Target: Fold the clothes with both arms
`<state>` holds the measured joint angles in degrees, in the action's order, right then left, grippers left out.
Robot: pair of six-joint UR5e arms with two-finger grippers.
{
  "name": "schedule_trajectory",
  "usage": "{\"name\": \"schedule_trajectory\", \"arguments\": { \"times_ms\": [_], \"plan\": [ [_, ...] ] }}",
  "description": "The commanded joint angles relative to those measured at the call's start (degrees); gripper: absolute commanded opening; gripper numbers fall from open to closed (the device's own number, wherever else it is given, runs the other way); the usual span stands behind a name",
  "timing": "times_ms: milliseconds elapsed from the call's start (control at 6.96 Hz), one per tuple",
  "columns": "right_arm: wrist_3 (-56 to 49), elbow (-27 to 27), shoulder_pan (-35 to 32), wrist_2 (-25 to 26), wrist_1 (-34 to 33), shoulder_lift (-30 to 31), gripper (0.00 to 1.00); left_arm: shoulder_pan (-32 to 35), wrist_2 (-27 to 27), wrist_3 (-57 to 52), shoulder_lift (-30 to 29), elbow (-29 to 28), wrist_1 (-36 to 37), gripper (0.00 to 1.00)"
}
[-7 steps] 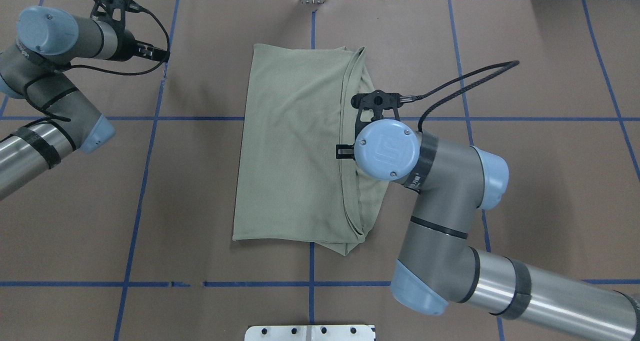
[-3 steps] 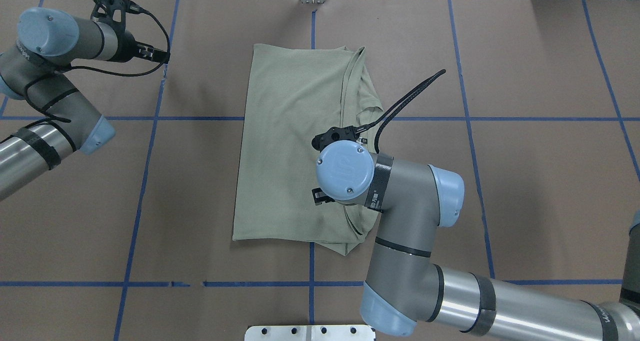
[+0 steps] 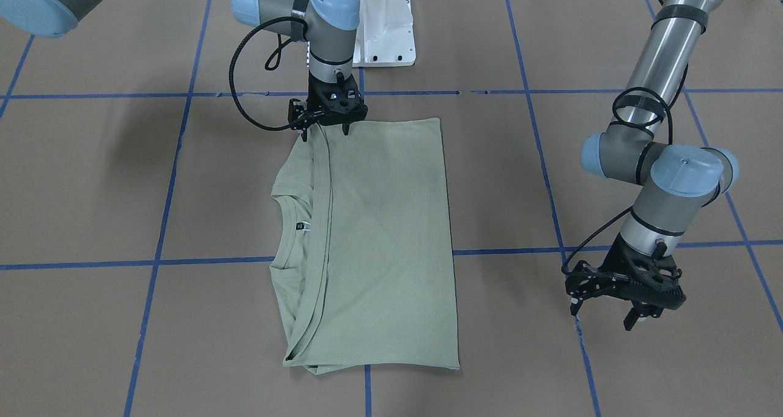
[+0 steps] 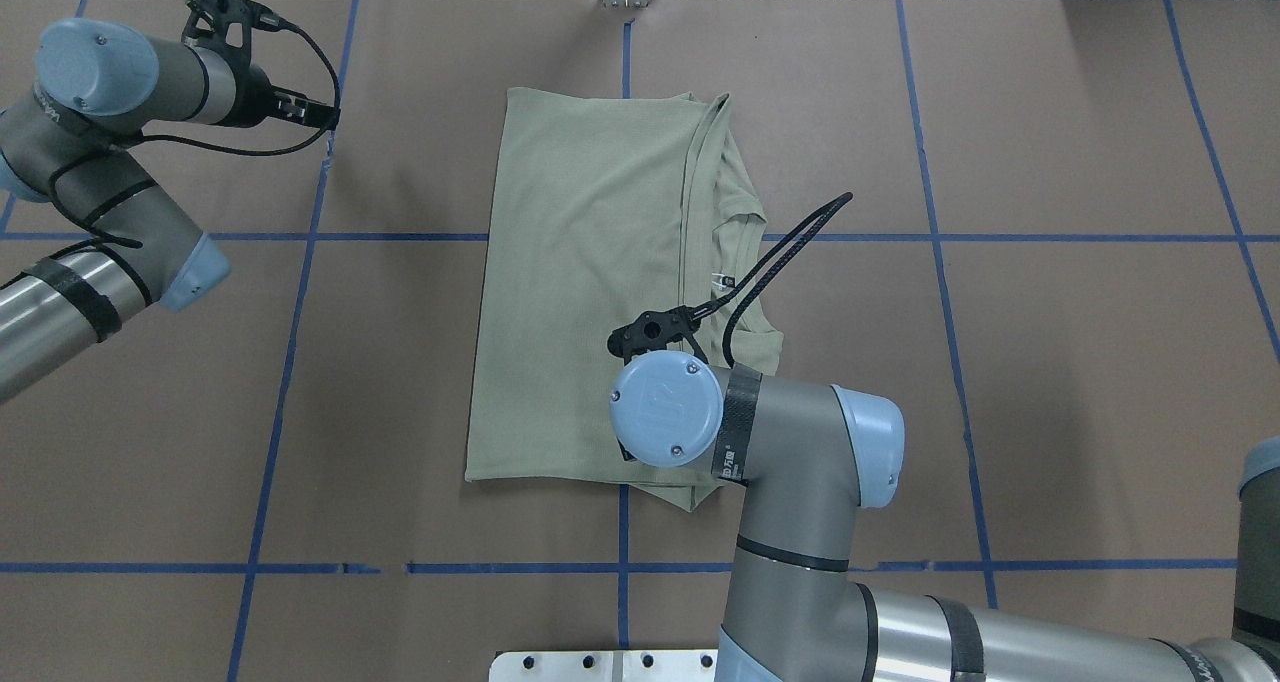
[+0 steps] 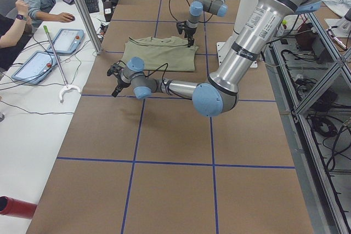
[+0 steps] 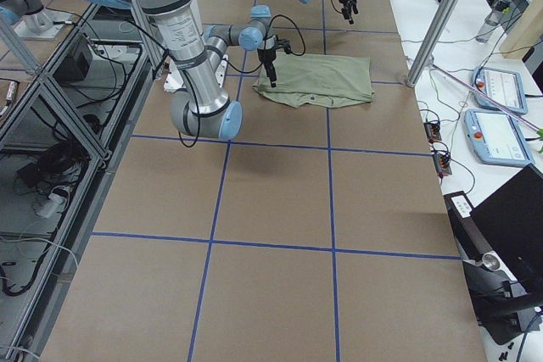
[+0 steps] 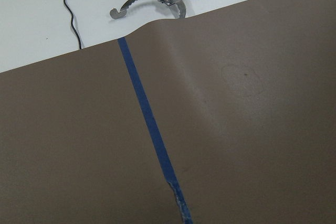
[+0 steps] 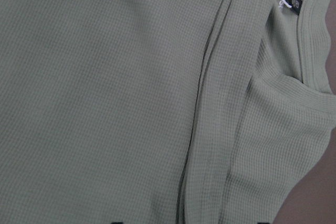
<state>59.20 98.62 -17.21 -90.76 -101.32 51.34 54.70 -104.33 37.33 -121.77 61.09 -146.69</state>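
Shirt (image 3: pixel 379 233) fold could drag open if right gripper (image 3: pixel 325 134), jaws spread at its edge, pinches one layer only; left gripper (image 3: pixel 602 319) spread too.

Overhead, the right arm (image 4: pixel 790 442) covers the right claw (image 3: pixel 325 132) (and the shirt's (image 4: pixel 580 292) near corner).

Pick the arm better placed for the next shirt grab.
Right, likely: the right tool sits open at the robot-side corner of the shirt; the left tool hangs over bare table, clear of it.
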Motion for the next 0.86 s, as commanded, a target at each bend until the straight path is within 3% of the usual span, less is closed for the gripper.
{"name": "schedule_trajectory", "arguments": {
  "times_ms": [0, 287, 719],
  "plan": [
    [-0.92, -0.1, 0.43, 0.84, -0.1, 0.95, 0.42, -0.04, 0.0, -0.07, 0.39, -0.01, 0.0, 1.0],
    [-2.25, 0.17, 0.43, 0.85, -0.1, 1.31, 0.4, -0.12, 0.0, -0.07, 0.48, -0.01, 0.0, 1.0],
    [-1.29, 0.6, 0.43, 0.85, -0.36, 1.31, 0.0, -0.12, 0.0, -0.07, 0.39, -0.01, 0.0, 1.0]
  ]
}}
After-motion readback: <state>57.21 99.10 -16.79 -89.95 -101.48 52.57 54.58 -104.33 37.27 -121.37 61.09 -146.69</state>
